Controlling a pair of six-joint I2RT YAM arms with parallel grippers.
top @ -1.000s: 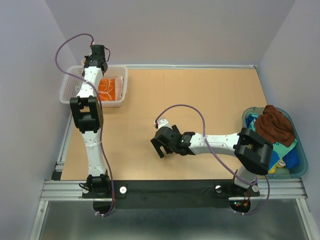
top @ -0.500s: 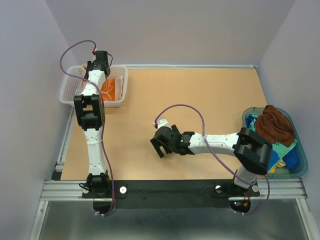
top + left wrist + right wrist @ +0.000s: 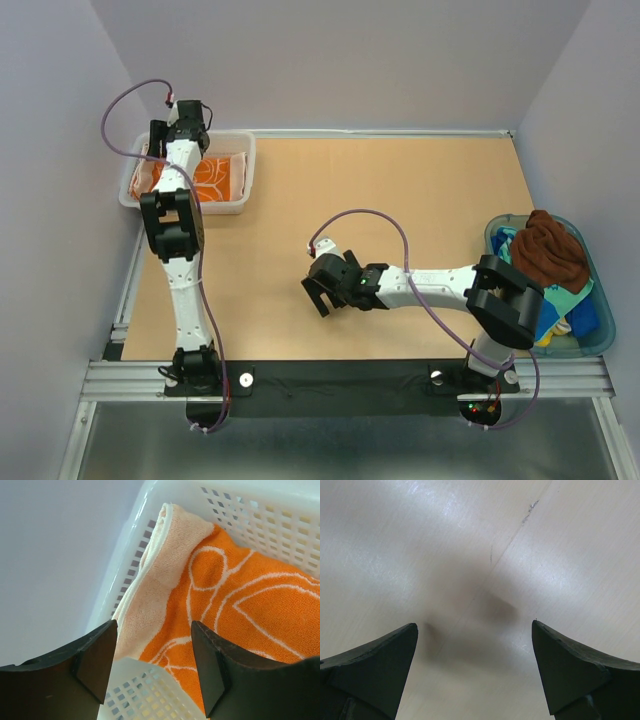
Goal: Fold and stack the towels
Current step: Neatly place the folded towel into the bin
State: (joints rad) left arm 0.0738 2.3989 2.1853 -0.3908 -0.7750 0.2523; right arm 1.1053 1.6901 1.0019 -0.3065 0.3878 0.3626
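While the orange terry towel with white circle lines and a pale border (image 3: 250, 605) lies inside the white mesh plastic basket (image 3: 131, 555), the left gripper (image 3: 153, 626) hangs just above it, jaws apart, holding nothing. The right gripper (image 3: 474, 626) gapes over the tan tabletop (image 3: 485, 540). A crumpled dark brown towel (image 3: 548, 250) tops the translucent blue-green tub (image 3: 601, 322).

— Crossing the upper left with the left arm (image 3: 178, 215), covering the middle of the orange towel (image 3: 218, 178).
— Also running off the right edge in the left wrist view, cutting the pattern short.
— Burying the other towels (image 3: 582, 318) at far right under the dark brown towel (image 3: 548, 250), leaving prints too small for telling.
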